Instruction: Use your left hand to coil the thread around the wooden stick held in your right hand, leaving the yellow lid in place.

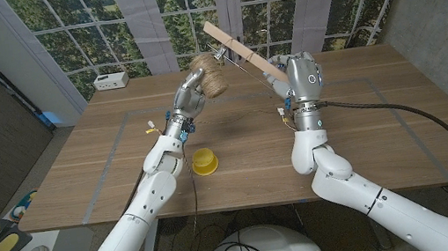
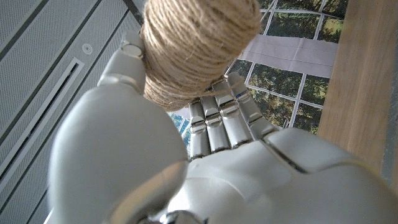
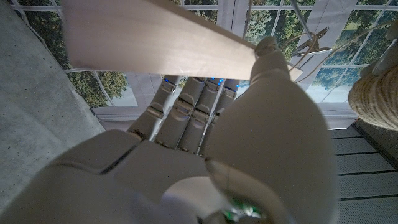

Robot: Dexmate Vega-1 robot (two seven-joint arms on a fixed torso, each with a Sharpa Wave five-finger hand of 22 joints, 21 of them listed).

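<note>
A twine ball [image 1: 212,83] is gripped in the left robot hand [image 1: 192,94], raised above the wooden surface [image 1: 368,135]. A flat wooden stick [image 1: 237,49] is held tilted in the right robot hand [image 1: 297,77], near the ball. A yellow lid [image 1: 204,161] lies on the surface below

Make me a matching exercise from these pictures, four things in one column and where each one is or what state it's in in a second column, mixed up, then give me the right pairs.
Things:
1. ball of twine
2. wooden stick
3. yellow lid
4. white box

Places or states:
A. lying on the table between the two arms
B. held up in the left hand
C. at the table's far edge, near the window
D. held slanted above the table in the right hand

Right pairs: 1-B, 2-D, 3-A, 4-C
</note>
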